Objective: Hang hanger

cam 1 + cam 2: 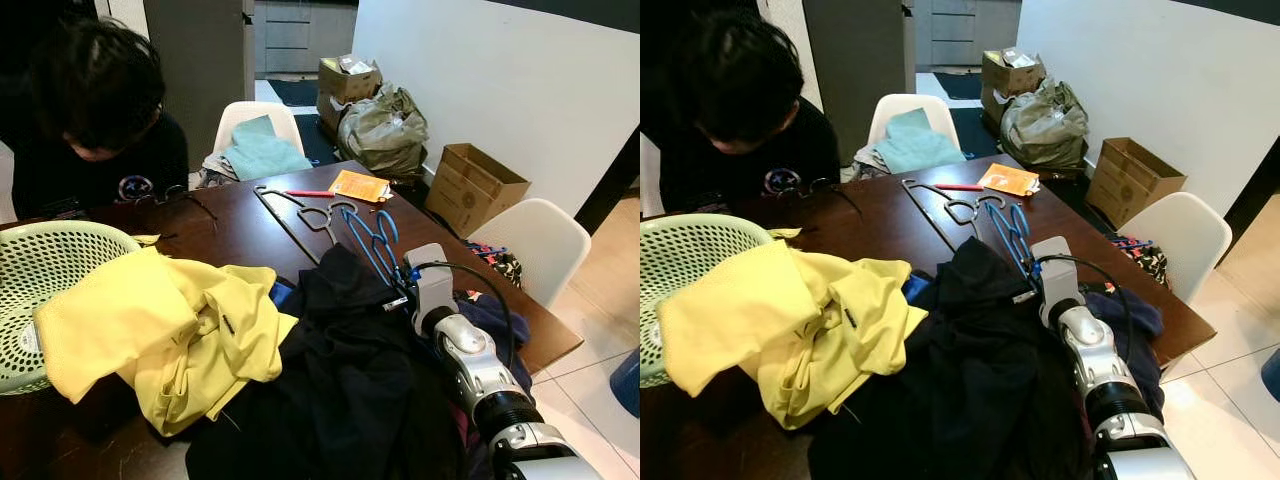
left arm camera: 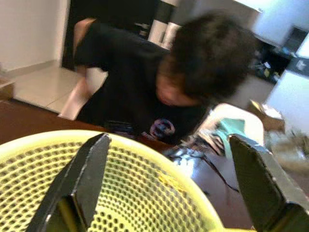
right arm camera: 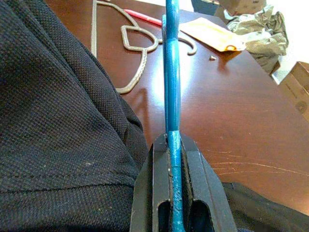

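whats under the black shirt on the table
The blue hanger is beside the black shirt, its hook end out on the table and the right gripper shut on it. A blue patch peeks out; the rest is covered.

The hanger (image 3: 172,96) was blue, the table (image 3: 231,111) dark brown, the shirt (image 1: 180,330) black, the perforated basket (image 1: 40,262) pale green.
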You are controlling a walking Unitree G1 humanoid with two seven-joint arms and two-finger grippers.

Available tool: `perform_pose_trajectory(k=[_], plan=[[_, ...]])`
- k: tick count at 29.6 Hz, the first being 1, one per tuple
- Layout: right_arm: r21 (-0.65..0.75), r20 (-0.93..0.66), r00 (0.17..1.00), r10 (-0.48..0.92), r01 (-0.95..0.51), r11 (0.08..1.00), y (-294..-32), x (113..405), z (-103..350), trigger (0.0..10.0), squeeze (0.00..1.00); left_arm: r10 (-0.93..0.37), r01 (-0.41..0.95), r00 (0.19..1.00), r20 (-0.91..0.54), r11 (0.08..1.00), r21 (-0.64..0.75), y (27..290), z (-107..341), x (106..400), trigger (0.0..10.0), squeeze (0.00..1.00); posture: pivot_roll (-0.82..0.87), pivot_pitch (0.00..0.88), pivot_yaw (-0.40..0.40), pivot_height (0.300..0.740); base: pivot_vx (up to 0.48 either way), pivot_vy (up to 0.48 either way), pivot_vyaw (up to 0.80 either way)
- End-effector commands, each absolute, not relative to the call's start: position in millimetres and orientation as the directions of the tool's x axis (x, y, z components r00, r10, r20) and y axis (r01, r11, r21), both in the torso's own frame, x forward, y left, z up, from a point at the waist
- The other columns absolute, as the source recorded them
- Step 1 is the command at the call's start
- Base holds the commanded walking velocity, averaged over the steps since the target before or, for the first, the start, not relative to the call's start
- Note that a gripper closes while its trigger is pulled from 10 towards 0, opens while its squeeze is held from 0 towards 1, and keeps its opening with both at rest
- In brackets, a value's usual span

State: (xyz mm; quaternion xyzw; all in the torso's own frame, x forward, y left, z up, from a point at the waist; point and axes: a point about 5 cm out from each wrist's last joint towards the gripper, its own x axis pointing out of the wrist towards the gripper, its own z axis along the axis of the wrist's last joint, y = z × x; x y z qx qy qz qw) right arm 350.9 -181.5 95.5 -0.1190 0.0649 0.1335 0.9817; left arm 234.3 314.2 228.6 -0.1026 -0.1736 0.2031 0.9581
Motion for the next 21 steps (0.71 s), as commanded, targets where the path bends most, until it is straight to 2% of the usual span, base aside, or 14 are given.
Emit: perform_pose_trajectory(k=[1, 2, 3, 4, 5, 6, 7, 9, 10, 15, 17, 21], plan=[[-0.193, -0.193, 0.952, 0.236, -0.273, 0.943, -185.3, 347.1, 87.7, 10.0, 0.0, 0.405, -0.353, 0.88, 0.249, 0.908, -0.226, 298.0, 224.2, 235.4, 10.0, 1.0, 0.1, 0.0, -0.072, 0.74, 0.0, 0.0, 0.0], [-0.193, -0.193, 0.952, 0.236, -0.273, 0.943, -185.3, 347.1, 87.7, 10.0, 0.0, 0.405, -0.353, 0.88, 0.249, 0.908, -0.226, 298.0, 224.2, 235.4, 10.0, 1.0, 0.1, 0.0, -0.072, 0.74, 0.0, 0.0, 0.0], [-0.192, -0.194, 0.952, 0.236, -0.273, 0.943, -186.2, 346.8, 87.6, 10.0, 0.0, 0.351, -0.302, 0.914, 0.202, 0.923, -0.24, 273.7, 212.4, 235.2, 10.0, 1.0, 0.1, 0.0, -0.071, 0.74, 0.0, 0.0, 0.0], [-0.192, -0.194, 0.952, 0.236, -0.273, 0.943, -186.2, 346.8, 87.6, 10.0, 0.0, 0.351, -0.302, 0.914, 0.202, 0.923, -0.24, 273.7, 212.4, 235.2, 10.0, 1.0, 0.1, 0.0, -0.071, 0.74, 0.0, 0.0, 0.0], [-0.188, -0.195, 0.952, 0.238, -0.274, 0.943, -186.6, 346.5, 87.4, 10.0, 0.0, 0.27, -0.238, 0.95, 0.158, 0.951, -0.197, 240.3, 193.2, 228.2, 10.0, 1.0, 0.1, 0.0, -0.072, 0.74, 0.0, 0.0, 0.0], [-0.188, -0.195, 0.952, 0.238, -0.274, 0.943, -186.6, 346.5, 87.4, 10.0, 0.0, 0.27, -0.238, 0.95, 0.158, 0.951, -0.197, 240.3, 193.2, 228.2, 10.0, 1.0, 0.1, 0.0, -0.072, 0.74, 0.0, 0.0, 0.0], [-0.186, -0.196, 0.951, 0.239, -0.275, 0.943, -186.6, 346.4, 87.2, 10.0, 0.0, 0.215, -0.191, 0.967, 0.136, 0.966, -0.174, 219.0, 182.1, 220.9, 10.0, 1.0, 0.1, 0.0, -0.072, 0.74, 0.0, 0.0, 0.0], [-0.186, -0.196, 0.951, 0.239, -0.275, 0.943, -186.6, 346.4, 87.2, 10.0, 0.0, 0.215, -0.191, 0.967, 0.136, 0.966, -0.174, 219.0, 182.1, 220.9, 10.0, 1.0, 0.1, 0.0, -0.072, 0.74, 0.0, 0.0, 0.0], [-0.182, -0.197, 0.95, 0.241, -0.277, 0.943, -186.6, 346.2, 86.9, 10.0, 0.0, 0.21, -0.194, 0.97, 0.124, 0.973, -0.125, 203.7, 174.2, 211.3, 10.0, 0.0, 0.11, 0.0, -0.075, 0.74, 0.0, 0.0, 0.0], [-0.177, -0.199, 0.949, 0.245, -0.281, 0.943, -186.3, 346.2, 86.6, 10.0, 0.0, 0.256, -0.248, 0.96, 0.114, 0.966, -0.079, 199.4, 169.2, 202.3, 10.0, 0.0, 0.11, 0.0, -0.075, 0.74, 0.0, 0.0, 0.0], [-0.169, -0.203, 0.946, 0.253, -0.289, 0.942, -184.8, 346.3, 85.8, 10.0, 0.0, 0.339, -0.339, 0.937, 0.089, 0.941, -0.015, 200.9, 160.9, 194.6, 10.0, 0.0, 0.13, 0.0, -0.08, 0.74, 0.0, 0.0, 0.0], [-0.178, -0.191, 0.941, 0.28, -0.314, 0.932, -180.5, 346.5, 87.1, 10.0, 0.0, 0.353, -0.36, 0.928, 0.121, 0.932, 0.046, 204.7, 166.4, 201.6, 10.0, 0.0, 0.12, 0.0, -0.076, 0.74, 0.0, 0.0, 0.0]])
